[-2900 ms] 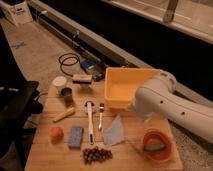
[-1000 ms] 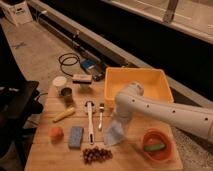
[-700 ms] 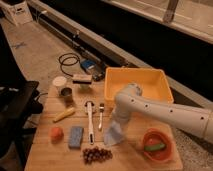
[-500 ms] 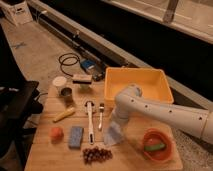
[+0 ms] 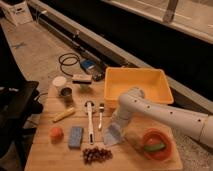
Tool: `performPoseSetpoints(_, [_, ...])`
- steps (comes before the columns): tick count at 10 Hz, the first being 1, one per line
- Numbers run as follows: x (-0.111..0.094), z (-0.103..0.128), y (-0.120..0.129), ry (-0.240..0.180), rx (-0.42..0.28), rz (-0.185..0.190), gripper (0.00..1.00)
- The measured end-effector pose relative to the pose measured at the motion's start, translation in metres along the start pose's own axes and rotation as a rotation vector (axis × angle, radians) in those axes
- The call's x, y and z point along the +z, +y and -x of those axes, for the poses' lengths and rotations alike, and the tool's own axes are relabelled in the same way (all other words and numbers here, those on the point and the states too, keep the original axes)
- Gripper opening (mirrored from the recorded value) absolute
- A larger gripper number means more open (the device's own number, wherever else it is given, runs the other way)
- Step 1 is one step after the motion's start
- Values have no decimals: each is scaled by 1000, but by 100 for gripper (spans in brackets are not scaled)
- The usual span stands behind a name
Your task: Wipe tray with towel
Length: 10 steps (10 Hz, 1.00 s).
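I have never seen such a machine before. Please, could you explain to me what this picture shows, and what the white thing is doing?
The white thing is a robot arm; its gripper is at the grey towel, but whether it holds the towel cannot be seen. One camera looks down at a wooden table. Behind the arm stands a yellow tray, which the towel should wipe. Also on the table: a red bowl, a blue sponge, an orange fruit and two utensils.

place: lab-like test space | cues: wooden bench (image 5: 47,156) on speckled floor (image 5: 35,45), coiled cable (image 5: 69,61), box (image 5: 19,12) | tool (image 5: 116,126): low over bench, at towel (image 5: 112,136)
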Motion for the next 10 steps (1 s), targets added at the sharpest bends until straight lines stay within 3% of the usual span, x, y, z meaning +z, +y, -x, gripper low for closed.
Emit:
performPoseSetpoints(3, [13, -2, -4, -49, 1, -27, 64])
performPoseSetpoints(4, [12, -1, -3, -48, -4, -22, 58])
performPoseSetpoints(8, [9, 0, 0, -46, -6, -17, 21])
performPoseSetpoints(9, [3, 0, 2, -7, 11, -36, 8])
performPoseSetpoints(10, [-6, -2, 8, 25, 32, -46, 2])
